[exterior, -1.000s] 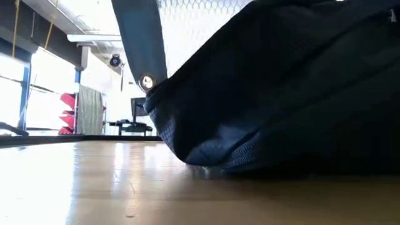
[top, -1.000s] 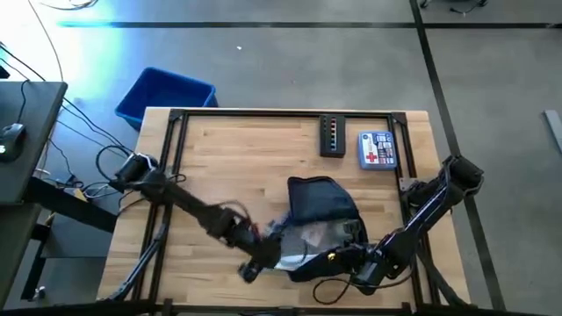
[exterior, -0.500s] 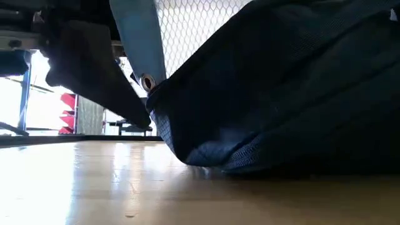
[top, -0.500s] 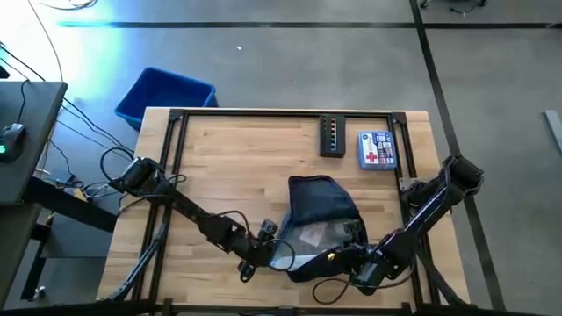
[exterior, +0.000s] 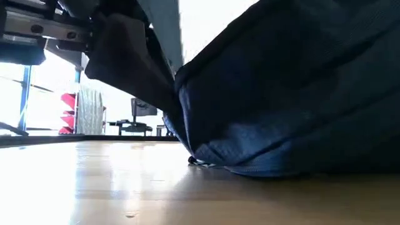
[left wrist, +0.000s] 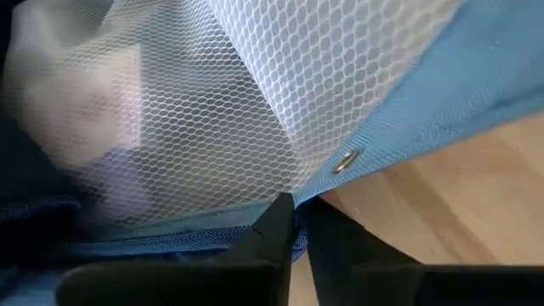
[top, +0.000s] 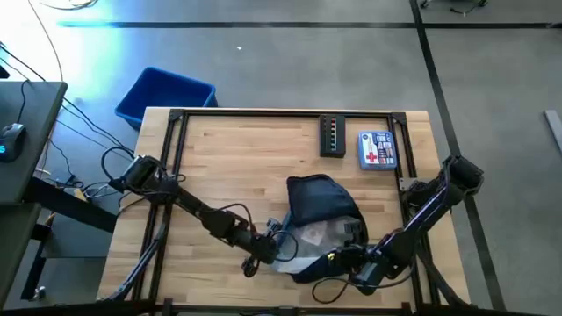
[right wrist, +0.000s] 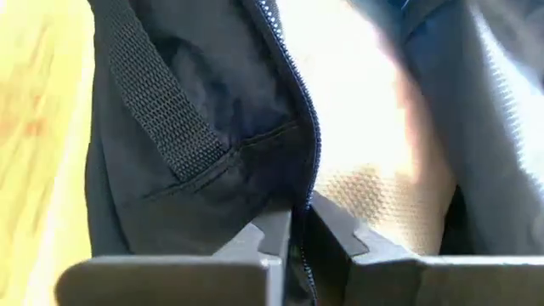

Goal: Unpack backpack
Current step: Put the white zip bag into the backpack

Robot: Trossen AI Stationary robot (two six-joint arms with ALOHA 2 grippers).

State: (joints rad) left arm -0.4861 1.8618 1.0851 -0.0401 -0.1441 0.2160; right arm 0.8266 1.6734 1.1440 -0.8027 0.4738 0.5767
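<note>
The dark navy backpack [top: 320,200] lies on the table right of centre, its open mouth toward the near edge. A white mesh pouch [top: 309,235] with pale blue trim sticks out of that mouth. My left gripper [top: 279,250] is at the pouch's left side, shut on its trim [left wrist: 316,194]. My right gripper [top: 349,257] is at the mouth's right side, shut on the backpack's zipper rim. In the low view the backpack [exterior: 300,94] fills the right, with the left arm against it. My left gripper pinches the pouch's pale blue trim [left wrist: 316,194] between its two fingers [left wrist: 276,225], close to a small metal snap [left wrist: 346,161]. It comes slanting from the table's left. My right gripper pinches the zipper-lined rim [right wrist: 310,183] of the backpack's opening between its two fingers, beside a black webbing strap [right wrist: 157,102]. It comes from the table's near right. The backpack rests on the table.
A black strip with coloured lights [top: 332,136] and a blue-and-white box with a red cross [top: 378,149] lie at the far right. A bright blue bin [top: 165,95] stands on the floor beyond the far left corner. A black cord [top: 329,290] loops at the near edge.
My left gripper has moved down to the pouch at the backpack's mouth, and its arm has come into the low view. The backpack's near edge has shifted a little to the right in the low view.
</note>
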